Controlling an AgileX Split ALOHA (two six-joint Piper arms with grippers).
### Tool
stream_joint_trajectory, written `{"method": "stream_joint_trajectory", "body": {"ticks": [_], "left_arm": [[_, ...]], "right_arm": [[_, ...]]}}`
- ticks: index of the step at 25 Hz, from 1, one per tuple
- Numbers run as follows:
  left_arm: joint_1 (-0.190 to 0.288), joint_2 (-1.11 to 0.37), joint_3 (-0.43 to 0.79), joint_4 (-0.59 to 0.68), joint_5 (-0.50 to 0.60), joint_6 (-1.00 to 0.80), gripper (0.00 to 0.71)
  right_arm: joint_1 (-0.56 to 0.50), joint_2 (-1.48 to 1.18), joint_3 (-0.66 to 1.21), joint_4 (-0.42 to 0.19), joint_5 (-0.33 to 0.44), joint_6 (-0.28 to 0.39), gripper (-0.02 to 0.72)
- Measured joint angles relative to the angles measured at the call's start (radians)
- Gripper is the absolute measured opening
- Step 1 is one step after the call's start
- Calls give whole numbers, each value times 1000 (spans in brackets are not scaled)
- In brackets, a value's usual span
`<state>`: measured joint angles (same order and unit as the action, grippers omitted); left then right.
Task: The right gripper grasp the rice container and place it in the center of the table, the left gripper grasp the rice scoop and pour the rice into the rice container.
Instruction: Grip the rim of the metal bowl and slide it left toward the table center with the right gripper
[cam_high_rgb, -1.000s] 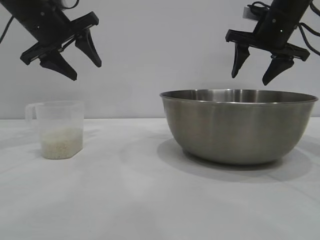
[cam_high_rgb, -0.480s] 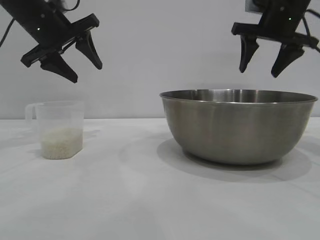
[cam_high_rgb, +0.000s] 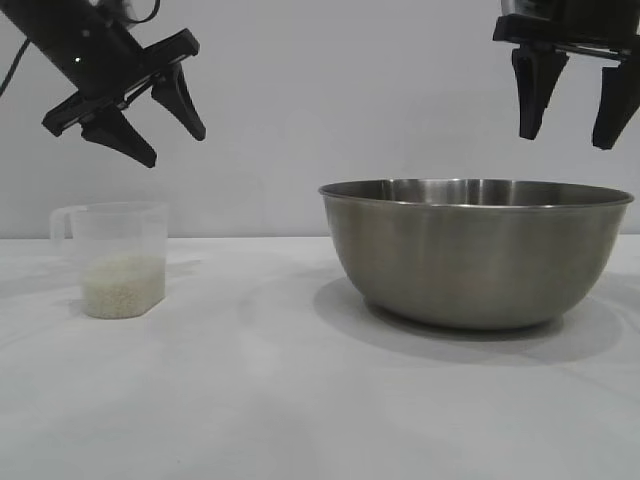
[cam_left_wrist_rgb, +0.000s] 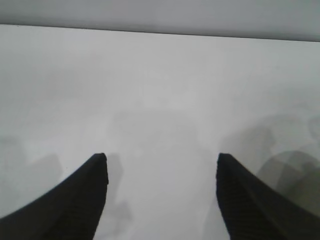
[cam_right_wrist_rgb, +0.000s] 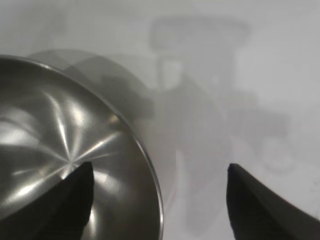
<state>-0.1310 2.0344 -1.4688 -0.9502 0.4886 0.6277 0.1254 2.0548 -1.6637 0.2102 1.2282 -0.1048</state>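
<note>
At far left of the exterior view, the left hand (cam_high_rgb: 155, 120) hanging in the air, tilted downward, black fingers spread moderately wide with nothing between them. Just below it, on the white tabletop (cam_high_rgb: 250, 400), the rice scoop (cam_high_rgb: 115, 258) standing upright, handle turned toward the left edge, clear walls showing the rice (cam_high_rgb: 122, 286) settled across the bottom half. From the left wrist view, two dark fingertips (cam_left_wrist_rgb: 90, 190) over the tabletop (cam_left_wrist_rgb: 160, 90), part of the steel container at the lower right corner, the scoop out of that frame.

Further right, well apart from the scoop, the rice container (cam_high_rgb: 478, 250) resting on the tabletop at the right side rather than the middle, rolled rim level, brushed steel throwing a soft shadow beneath. No grains visible inside from the right wrist view, where the container's polished inner wall (cam_right_wrist_rgb: 55, 145) fills one side.

At far right, above the container's right rim and clear of it, the right hand (cam_high_rgb: 571, 132) pointing almost straight down, fingers wide apart and holding nothing. In its wrist view, one fingertip (cam_right_wrist_rgb: 75, 195) over the bowl's interior, the other over the tabletop (cam_right_wrist_rgb: 210, 65) outside the rim.
</note>
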Motion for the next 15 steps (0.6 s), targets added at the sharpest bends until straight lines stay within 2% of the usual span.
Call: {"method": "stream_joint_trajectory", "body": {"ticks": [4, 8, 11, 15], "left_arm": [[0, 0, 0, 0, 0, 0, 391], [0, 0, 0, 0, 0, -2, 391], [0, 0, 0, 0, 0, -2, 391], [0, 0, 0, 0, 0, -2, 391]], "right_arm": [[0, 51, 19, 10, -2, 0, 508], [0, 103, 19, 53, -8, 0, 508], [0, 138, 19, 71, -12, 0, 389], [0, 150, 19, 73, -13, -2, 122]]}}
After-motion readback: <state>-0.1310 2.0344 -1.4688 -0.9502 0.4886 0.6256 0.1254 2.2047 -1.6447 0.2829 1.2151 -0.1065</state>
